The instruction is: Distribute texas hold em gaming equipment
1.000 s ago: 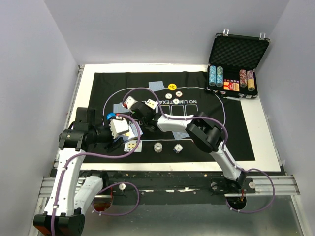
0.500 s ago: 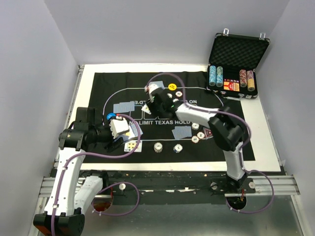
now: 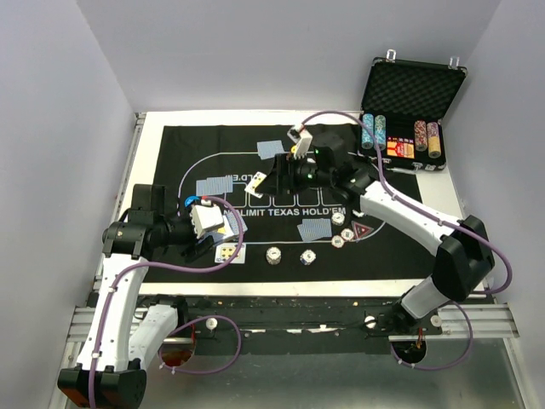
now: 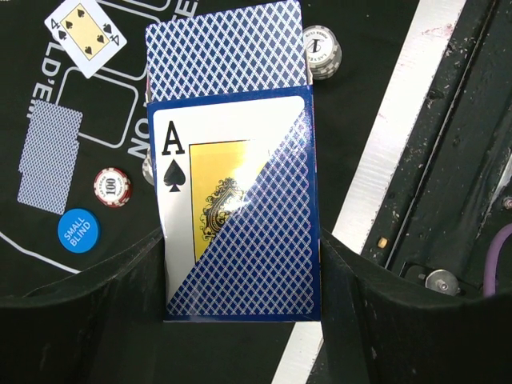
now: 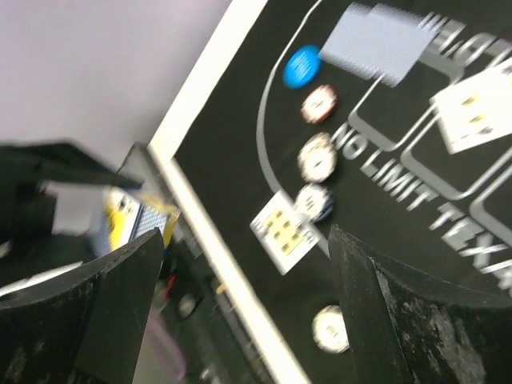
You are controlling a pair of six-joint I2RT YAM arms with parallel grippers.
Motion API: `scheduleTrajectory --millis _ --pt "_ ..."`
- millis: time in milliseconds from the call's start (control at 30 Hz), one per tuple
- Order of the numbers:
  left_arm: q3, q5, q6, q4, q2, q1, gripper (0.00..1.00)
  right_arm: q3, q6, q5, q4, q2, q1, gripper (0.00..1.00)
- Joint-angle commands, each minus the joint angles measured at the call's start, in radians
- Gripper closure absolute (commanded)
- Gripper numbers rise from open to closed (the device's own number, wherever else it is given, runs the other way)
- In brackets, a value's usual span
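From the top camera, the left arm folds in at the mat's near-left corner, its left gripper [image 3: 209,227] clamped on the deck box [image 3: 203,217]. The right arm reaches long across the table, with the right gripper [image 3: 281,169] above the far middle of the print. A black mat [image 3: 409,247] covers a white table [image 3: 464,213] between pale walls [image 3: 255,51], and an open chip case [image 3: 415,89] stands at the far right corner. Blue-backed playing cards [image 3: 313,228] lie face down at three spots and two more lie face up, while speckled chip stacks [image 3: 273,255] sit along the near side. The left wrist camera shows the fingers [image 4: 88,320] pressed to both sides of the box, which bears an ace of spades over blue lattice, with a blue-backed card [image 4: 228,48] sticking out of its top. Beyond it lie a face-up four [image 4: 84,28], a chip marked 100 [image 4: 112,186] and a blue disc [image 4: 78,230] reading SMALL BLIND. The right wrist view is blurred: its fingers [image 5: 416,320] stand wide apart, holding nothing, over chips and cards on the mat.
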Motion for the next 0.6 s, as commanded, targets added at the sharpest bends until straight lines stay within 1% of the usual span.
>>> scheduleTrajectory --millis 0,133,300,467,567 --pt "0.016 0.021 0.013 0.034 0.003 -0.004 0.52 -0.124 0.213 -0.327 0.134 -0.016 0.017 0.07" --pt "0.019 0.020 0.010 0.038 0.007 -0.004 0.52 -0.147 0.253 -0.368 0.166 -0.017 0.046 0.05" --pt "0.024 0.026 0.004 0.036 0.010 -0.004 0.52 -0.100 0.262 -0.365 0.154 0.032 0.106 0.05" --pt "0.027 0.024 0.001 0.036 0.007 -0.004 0.53 -0.066 0.282 -0.365 0.159 0.089 0.132 0.08" --pt "0.029 0.024 0.004 0.034 0.004 -0.004 0.52 -0.061 0.287 -0.356 0.153 0.116 0.135 0.12"
